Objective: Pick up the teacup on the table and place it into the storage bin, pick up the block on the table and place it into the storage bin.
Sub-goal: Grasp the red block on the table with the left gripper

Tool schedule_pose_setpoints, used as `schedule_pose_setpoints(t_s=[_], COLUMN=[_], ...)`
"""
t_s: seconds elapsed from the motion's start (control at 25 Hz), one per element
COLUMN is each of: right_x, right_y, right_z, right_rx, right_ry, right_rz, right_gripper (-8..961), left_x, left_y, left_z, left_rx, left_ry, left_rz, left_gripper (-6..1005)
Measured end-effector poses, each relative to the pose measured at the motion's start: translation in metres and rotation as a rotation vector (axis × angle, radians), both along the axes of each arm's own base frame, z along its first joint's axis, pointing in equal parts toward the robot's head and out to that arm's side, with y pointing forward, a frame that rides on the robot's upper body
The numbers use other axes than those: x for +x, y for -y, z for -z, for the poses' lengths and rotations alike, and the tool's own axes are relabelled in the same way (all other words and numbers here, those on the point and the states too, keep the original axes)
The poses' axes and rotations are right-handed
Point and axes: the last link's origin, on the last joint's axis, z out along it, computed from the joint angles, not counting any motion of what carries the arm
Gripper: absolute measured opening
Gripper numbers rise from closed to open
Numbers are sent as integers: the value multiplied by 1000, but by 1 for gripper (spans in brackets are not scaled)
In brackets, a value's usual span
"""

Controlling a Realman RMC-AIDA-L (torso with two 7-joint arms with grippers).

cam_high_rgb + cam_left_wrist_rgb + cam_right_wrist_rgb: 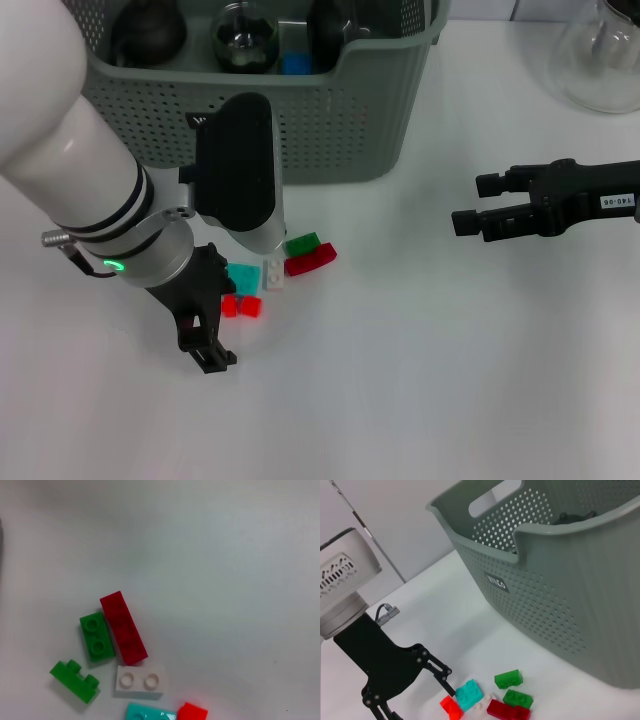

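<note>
Several blocks (pixel 270 275) lie clustered mid-desk, just beside the left gripper (pixel 205 345), whose fingers stand spread low over the near side of the pile. Block-picking looks in hand; next it must straddle one brick and close. Farther right, the right gripper (pixel 480 205) hovers spread. At the far edge sits the storage bin (pixel 330 120), blue block inside.

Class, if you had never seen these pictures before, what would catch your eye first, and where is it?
First, the bright blocks clustered on the white table, just before the grey-green bin. Then the left gripper, low beside them with its fingers open. The right gripper hangs apart on the right, near a glass flask.
</note>
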Motion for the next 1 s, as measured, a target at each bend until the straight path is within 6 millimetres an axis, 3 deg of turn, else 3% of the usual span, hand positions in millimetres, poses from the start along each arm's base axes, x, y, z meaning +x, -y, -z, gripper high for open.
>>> schedule_pose_setpoints(t_s=[1.0], right_x=[0], right_y=[0], right_z=[-1], right_rx=[-2], right_ry=[1], right_rz=[-2], right_gripper=[946], left_x=[1], left_y=[4], left_z=[-1], left_rx=[-29], left_ry=[-7], left_rz=[-10], left_gripper=[787])
